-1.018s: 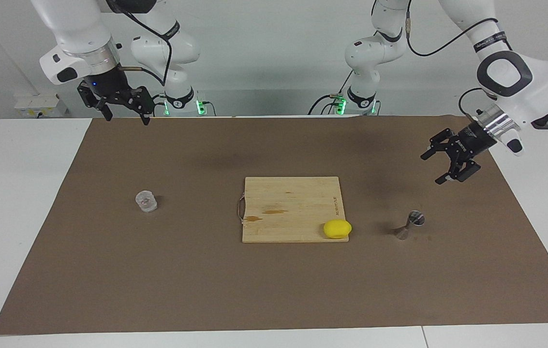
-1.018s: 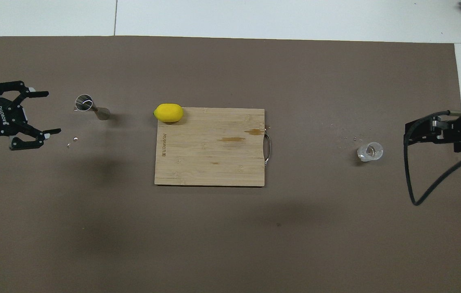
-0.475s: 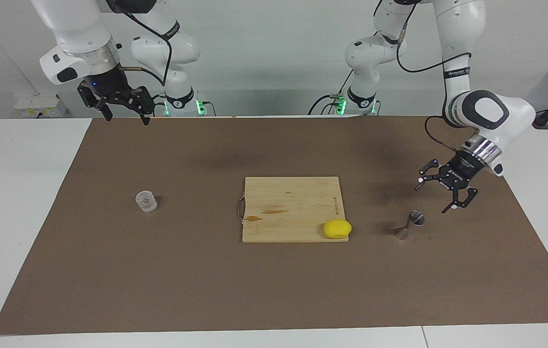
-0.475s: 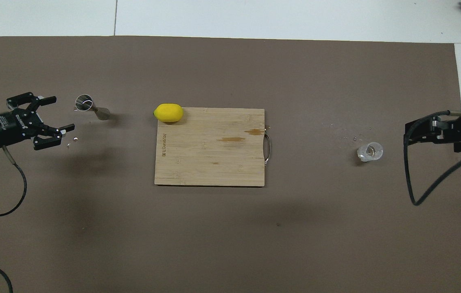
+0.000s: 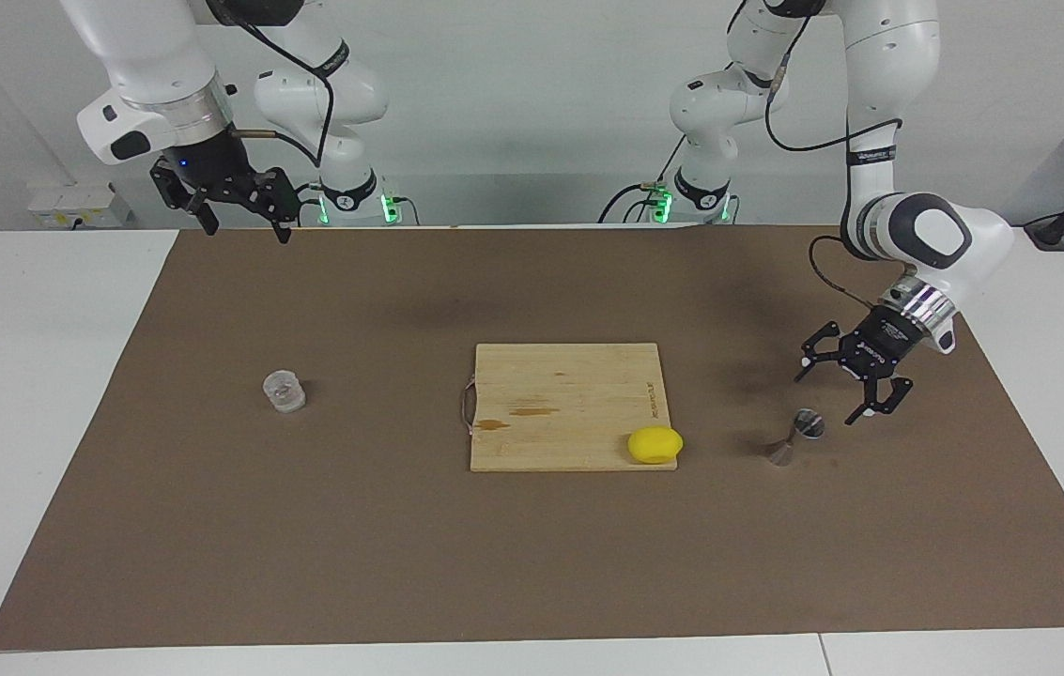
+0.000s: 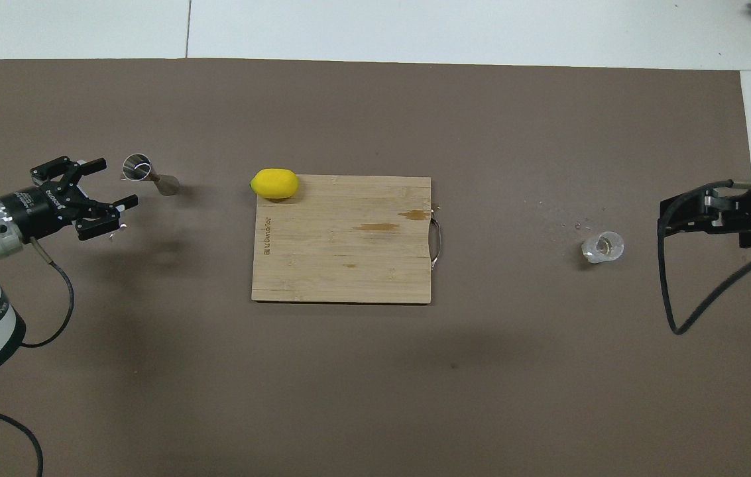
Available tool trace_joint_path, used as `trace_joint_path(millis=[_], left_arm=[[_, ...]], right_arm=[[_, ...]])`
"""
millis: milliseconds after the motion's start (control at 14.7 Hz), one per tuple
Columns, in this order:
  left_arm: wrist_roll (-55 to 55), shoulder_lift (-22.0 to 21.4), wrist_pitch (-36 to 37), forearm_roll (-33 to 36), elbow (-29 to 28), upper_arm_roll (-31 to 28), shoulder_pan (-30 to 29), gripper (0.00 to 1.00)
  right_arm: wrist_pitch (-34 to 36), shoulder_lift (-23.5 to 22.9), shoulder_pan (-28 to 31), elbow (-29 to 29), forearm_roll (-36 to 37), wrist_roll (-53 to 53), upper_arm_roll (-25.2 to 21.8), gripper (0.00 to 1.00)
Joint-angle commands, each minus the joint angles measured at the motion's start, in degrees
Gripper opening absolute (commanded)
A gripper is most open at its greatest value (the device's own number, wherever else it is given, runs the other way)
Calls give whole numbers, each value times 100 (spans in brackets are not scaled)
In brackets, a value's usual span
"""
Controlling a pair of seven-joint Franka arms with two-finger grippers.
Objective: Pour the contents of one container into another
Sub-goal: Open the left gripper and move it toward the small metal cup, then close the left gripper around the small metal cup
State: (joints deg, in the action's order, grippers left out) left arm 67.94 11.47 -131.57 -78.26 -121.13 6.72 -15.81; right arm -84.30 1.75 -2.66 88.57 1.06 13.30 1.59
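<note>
Two small things for pouring sit on the brown mat (image 5: 212,526) that covers the table (image 5: 43,394). One is a little glass cup (image 5: 284,391). It is short, round and see-through, with a thick bottom, and it stands upright toward the right arm's end of the table, well apart from the wooden board (image 5: 569,406). The other is a shiny steel jigger (image 5: 796,437). It looks like two tiny cones joined at a thin middle. It leans over in both views, and its round open mouth shows; I cannot tell if it stands or lies. It sits toward the left arm's end of the table, near the board's corner where a yellow lemon (image 5: 655,444) rests.

The board lies in the middle of the table, with a thin handle (image 5: 468,406) on the side facing the cup.

The left gripper (image 5: 832,391) hangs low just beside the jigger's mouth, not touching it. Its fingers (image 6: 102,162) are spread wide and hold nothing. The right gripper (image 5: 240,225) waits high over the right arm's end of the table. Its fingers are spread too and hold nothing.
</note>
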Motion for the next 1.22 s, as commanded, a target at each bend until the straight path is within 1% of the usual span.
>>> trace_joint_path(millis=[0, 204, 407, 475, 747, 883, 1154], left_arm=[[-9, 31, -229, -399, -51, -22, 175, 100], [-9, 48, -413, -497, -51, 13, 280, 100], [-18, 48, -448, -611, -51, 13, 316, 99], [-9, 48, -492, -611, -51, 13, 316, 98], [-9, 57, -554, -690, -60, 22, 377, 86], [-18, 66, -563, -708, -60, 13, 386, 86], [-18, 66, -572, -725, -69, 13, 395, 81]], right_arm=[[80, 80, 2, 46, -106, -82, -28, 99], [80, 80, 2, 46, -106, -82, -28, 99], [80, 80, 2, 46, -106, -82, -28, 99], [80, 80, 2, 46, -106, -82, -28, 99], [80, 80, 2, 46, -106, -82, -28, 99], [80, 80, 2, 46, -106, -82, -28, 99], [80, 80, 2, 46, -106, -82, -28, 99]])
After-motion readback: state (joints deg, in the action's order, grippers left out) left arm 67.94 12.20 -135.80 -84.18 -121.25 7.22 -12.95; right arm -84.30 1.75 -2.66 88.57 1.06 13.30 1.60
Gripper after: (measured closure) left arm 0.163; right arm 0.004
